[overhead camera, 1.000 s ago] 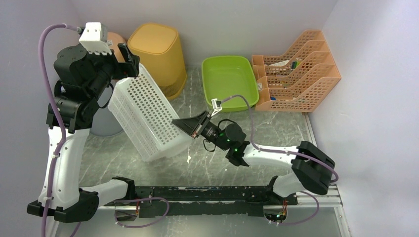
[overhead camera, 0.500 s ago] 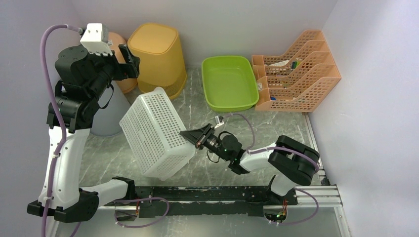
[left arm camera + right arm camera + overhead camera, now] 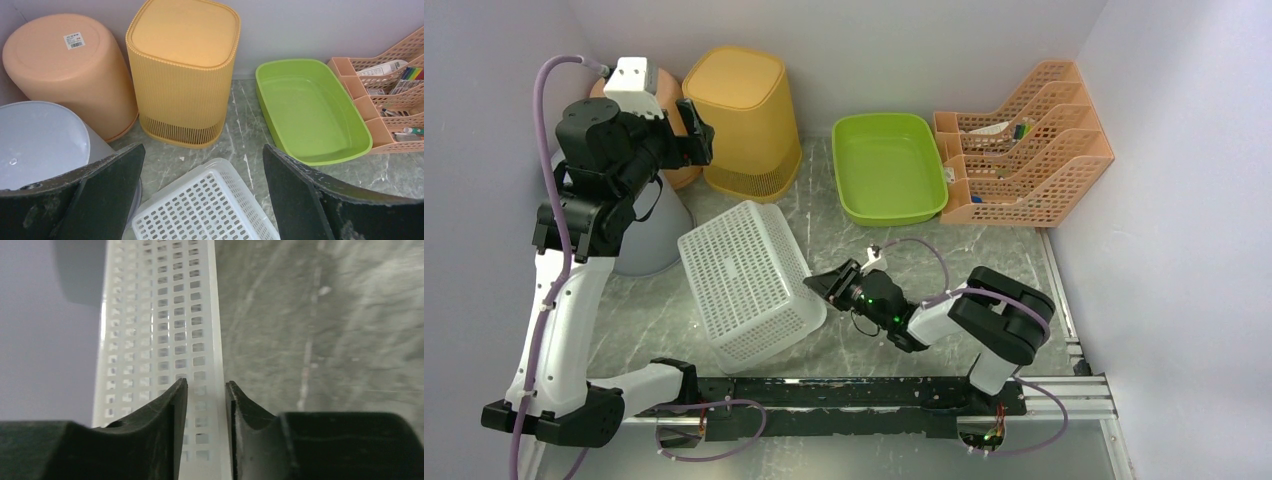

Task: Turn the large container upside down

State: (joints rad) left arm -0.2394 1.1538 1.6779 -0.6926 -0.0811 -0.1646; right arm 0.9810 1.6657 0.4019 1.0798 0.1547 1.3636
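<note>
White perforated basket (image 3: 744, 280) base-up, frame centre; right hand (image 3: 824, 285) low, clamped on its edge; left hand (image 3: 692, 135) raised upper left, spread wide.

Yellow bin (image 3: 742, 115), peach bin (image 3: 70, 75) and grey bin (image 3: 40, 140) stand left of green tray (image 3: 887, 165) and orange rack (image 3: 1024, 140).

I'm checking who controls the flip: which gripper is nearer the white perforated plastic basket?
Right. The right gripper is clamped on the white perforated plastic basket at the rim on its right side; the left gripper hangs open above its far end, not touching.
</note>
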